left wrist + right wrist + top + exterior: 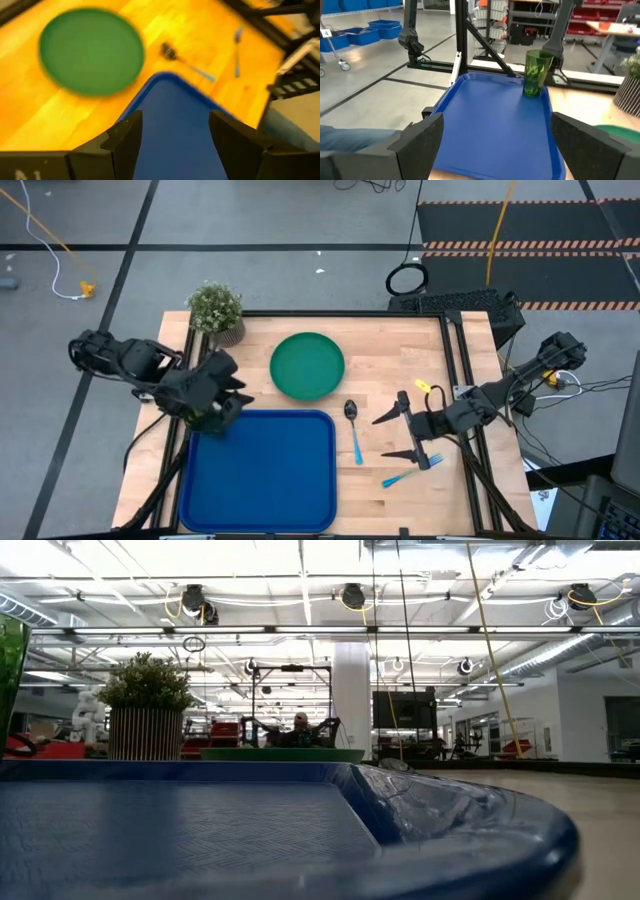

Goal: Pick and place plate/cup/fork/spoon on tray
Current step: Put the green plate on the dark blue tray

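Note:
The dark-blue tray (262, 480) lies at the table's near left. The olive-green cup (536, 72) stands upright on the tray's far left corner; in the low view it shows at the left edge (10, 670). From above it is hidden under my left gripper (218, 408), which hangs open over that corner with only tray between its fingers (172, 145). The green plate (307, 365) lies flat beyond the tray. The spoon (352, 425) and the blue fork (410, 473) lie on the wood right of the tray. My right gripper (380, 438) is open, level, above the fork's end, pointing at the tray (495, 150).
A potted plant (215, 310) stands at the table's far left corner, close behind my left arm. A small yellow piece (423, 387) lies on the wood at the right. Dark frame rails (462, 370) run along the table's right side.

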Controlling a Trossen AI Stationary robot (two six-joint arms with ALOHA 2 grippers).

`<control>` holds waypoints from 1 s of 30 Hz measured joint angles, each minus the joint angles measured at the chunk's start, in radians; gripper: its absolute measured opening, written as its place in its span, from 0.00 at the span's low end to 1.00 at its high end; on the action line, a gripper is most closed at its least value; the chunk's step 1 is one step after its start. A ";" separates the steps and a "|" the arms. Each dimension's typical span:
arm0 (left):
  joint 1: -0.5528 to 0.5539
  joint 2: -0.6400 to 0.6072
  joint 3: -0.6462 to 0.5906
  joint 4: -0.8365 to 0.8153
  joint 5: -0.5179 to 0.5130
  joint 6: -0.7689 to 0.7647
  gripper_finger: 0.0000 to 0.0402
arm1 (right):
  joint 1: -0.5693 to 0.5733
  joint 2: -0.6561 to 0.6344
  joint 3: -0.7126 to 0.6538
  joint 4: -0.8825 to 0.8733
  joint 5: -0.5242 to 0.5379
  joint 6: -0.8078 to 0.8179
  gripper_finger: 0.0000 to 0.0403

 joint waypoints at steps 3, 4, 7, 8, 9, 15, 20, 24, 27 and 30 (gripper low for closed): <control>0.021 0.017 0.000 0.115 0.000 0.113 0.58 | 0.000 0.000 0.000 -0.014 0.002 0.030 0.89; 0.029 0.024 0.000 0.151 0.001 0.151 0.58 | 0.000 0.000 0.000 -0.016 0.002 0.039 0.89; 0.055 0.050 0.000 0.232 0.002 0.251 0.58 | 0.000 0.000 0.000 -0.036 0.002 0.067 0.89; 0.066 0.059 0.000 0.249 0.002 0.280 0.58 | 0.000 0.000 0.000 -0.043 0.001 0.075 0.89; 0.078 0.068 0.000 0.263 0.002 0.304 0.58 | 0.000 0.000 0.000 -0.050 0.001 0.084 0.89; 0.169 0.138 0.000 0.273 0.003 0.365 0.58 | 0.000 0.000 0.000 -0.085 0.001 0.093 0.89; 0.229 0.227 0.000 0.267 0.055 0.409 0.58 | 0.000 0.000 0.000 -0.090 0.001 0.084 0.89; 0.270 0.309 0.000 0.246 0.073 0.457 0.58 | -0.001 0.000 0.000 -0.098 0.001 0.057 0.89; 0.307 0.374 0.000 0.231 0.072 0.533 0.58 | -0.001 0.000 0.000 -0.110 0.001 0.032 0.89; 0.334 0.444 0.000 0.214 0.072 0.615 0.58 | -0.001 0.000 0.000 -0.118 0.001 0.015 0.89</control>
